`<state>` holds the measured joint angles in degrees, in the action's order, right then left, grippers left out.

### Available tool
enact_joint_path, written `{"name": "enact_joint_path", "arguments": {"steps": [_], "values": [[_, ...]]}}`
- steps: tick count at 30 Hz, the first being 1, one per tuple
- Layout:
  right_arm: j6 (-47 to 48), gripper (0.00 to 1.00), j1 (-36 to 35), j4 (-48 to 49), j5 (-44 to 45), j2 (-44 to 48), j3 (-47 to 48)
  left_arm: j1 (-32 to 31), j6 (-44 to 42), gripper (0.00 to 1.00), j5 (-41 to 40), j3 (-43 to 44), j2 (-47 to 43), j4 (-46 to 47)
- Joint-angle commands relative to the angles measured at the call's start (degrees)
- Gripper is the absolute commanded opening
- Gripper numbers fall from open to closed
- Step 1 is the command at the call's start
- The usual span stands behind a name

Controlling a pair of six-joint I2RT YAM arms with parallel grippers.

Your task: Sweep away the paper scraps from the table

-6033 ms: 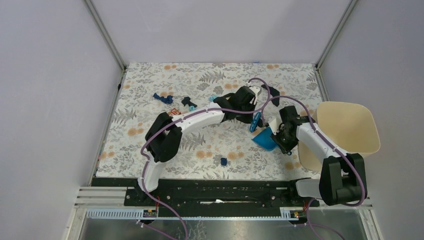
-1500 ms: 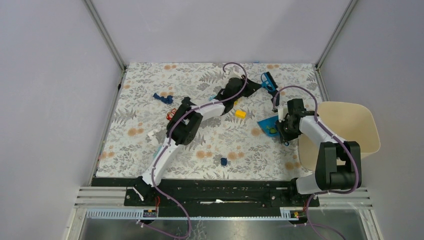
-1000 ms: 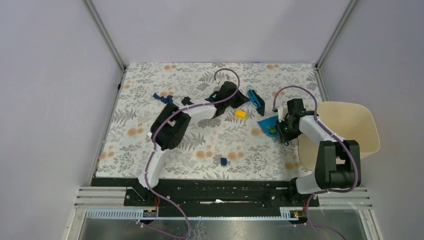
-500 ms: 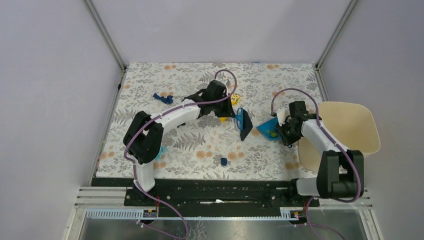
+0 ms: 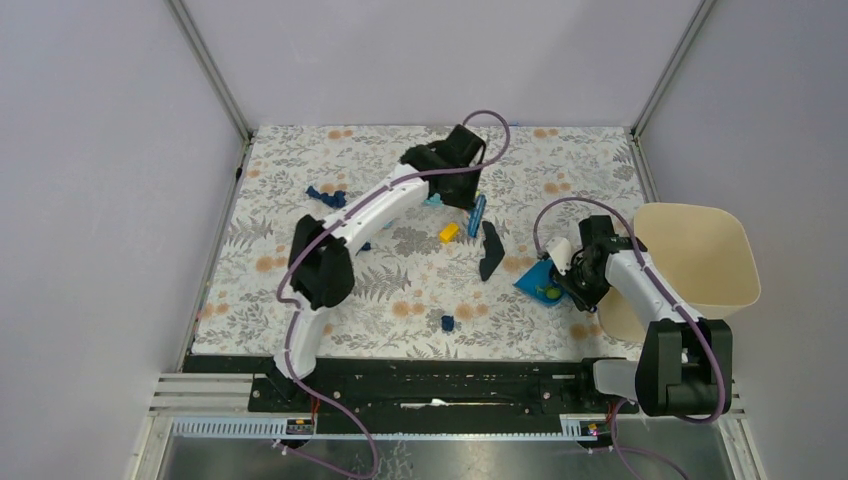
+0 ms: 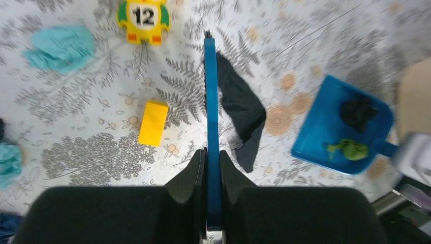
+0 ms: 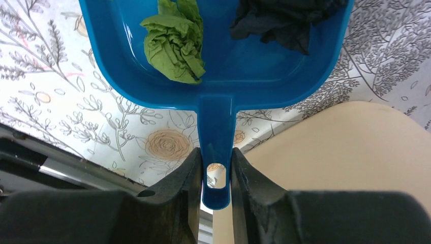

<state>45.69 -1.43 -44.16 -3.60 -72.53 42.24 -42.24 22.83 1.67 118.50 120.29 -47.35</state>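
The left gripper (image 6: 211, 158) has swung outward, pinching the brush (image 6: 210, 91); cyan scraps (image 6: 61, 47) lie on the table (image 6: 91, 152) to its left. The right gripper (image 7: 216, 155) clamps the dustpan (image 7: 254, 71), a green scrap (image 7: 175, 38) and a dark scrap (image 7: 284, 18) just ahead.

Overhead: fixed high behind both arm bases, looking down over the whole counter (image 5: 250, 300) in white fern-and-flower cloth. Left wrist: fairly near, facing down along the left tool (image 6: 212, 155) onto the cloth. Right wrist: very close over the shallow blue plastic dustpan (image 7: 254, 66), also caught in both other views.
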Motion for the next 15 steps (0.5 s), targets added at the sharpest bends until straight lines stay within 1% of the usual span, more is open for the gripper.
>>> {"name": "enact_joint_path", "arguments": {"steps": [1,3,5,6,9,12,15], "values": [[4.8,0.00,0.0,-6.2,-0.7,1.6,1.4,-2.1,-1.0,0.00,-2.6,6.0,8.0,-9.0],[5.9,0.00,-0.3,-6.9,-1.1,1.9,1.4,-2.9,-1.0,0.00,-3.1,10.0,11.1,-11.8],[6.5,0.00,-0.3,-6.8,-1.3,1.6,0.9,-3.2,-1.2,0.00,-2.1,10.6,12.6,-12.7],[6.7,0.00,-0.3,-6.6,-1.6,1.1,0.5,-3.2,-1.3,0.00,0.0,10.2,13.0,-12.6],[6.8,0.00,-0.4,-5.6,-2.4,-1.2,-0.2,-3.2,-1.8,0.00,11.2,6.9,13.6,-9.1],[6.3,0.00,-0.5,-3.3,-2.4,-3.5,-0.2,-3.3,0.0,0.00,22.8,2.3,12.7,-4.0],[5.2,0.00,-0.6,-1.7,-3.4,-5.3,0.1,-4.0,2.4,0.00,28.5,-2.8,10.0,1.7]]}}
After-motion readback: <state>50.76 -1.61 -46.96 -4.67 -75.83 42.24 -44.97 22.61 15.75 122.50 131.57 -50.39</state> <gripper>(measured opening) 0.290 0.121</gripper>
